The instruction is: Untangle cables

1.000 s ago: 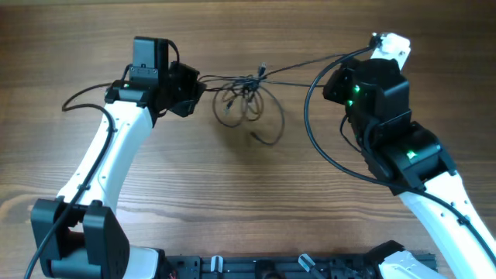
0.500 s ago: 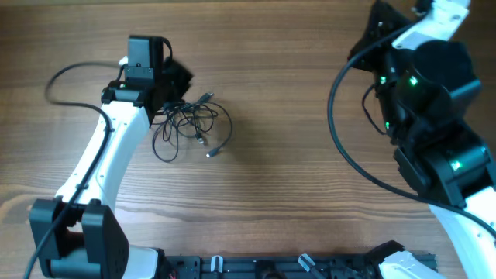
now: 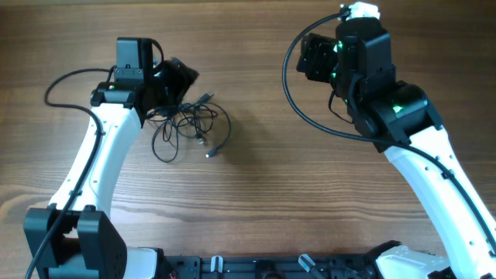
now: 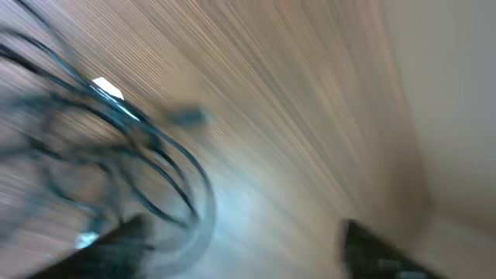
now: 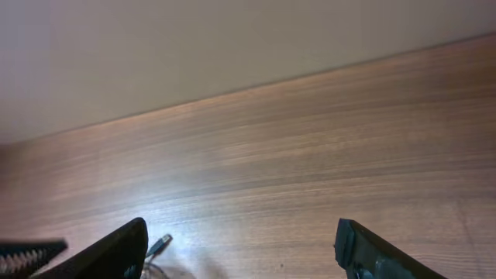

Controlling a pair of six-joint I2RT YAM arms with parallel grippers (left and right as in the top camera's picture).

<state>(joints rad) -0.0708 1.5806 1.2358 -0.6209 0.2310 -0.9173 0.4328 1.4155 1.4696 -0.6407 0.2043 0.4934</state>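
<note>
A loose tangle of thin dark cables (image 3: pixel 191 124) lies slack on the wooden table, with small plug ends sticking out at its edges. My left gripper (image 3: pixel 177 80) sits at the tangle's upper left corner. In the blurred left wrist view that gripper (image 4: pixel 248 249) is open; cable loops (image 4: pixel 147 147) lie beside the left finger, and nothing sits between the fingers. My right gripper (image 3: pixel 314 56) is far off at the upper right. The right wrist view shows this gripper (image 5: pixel 244 252) open and empty, with one cable plug (image 5: pixel 159 246) next to its left finger.
My left arm's own thick black lead (image 3: pixel 62 77) loops out to the left. The right arm's lead (image 3: pixel 298 101) arcs between the arms. A black rail (image 3: pixel 294 267) runs along the near edge. A pale wall (image 5: pixel 232 46) rises past the table's far edge.
A second ago the cables were stretched taut between both shut grippers. The right gripper has let go and swung away; the cables fell into a slack heap by the left gripper, and both have opened.
</note>
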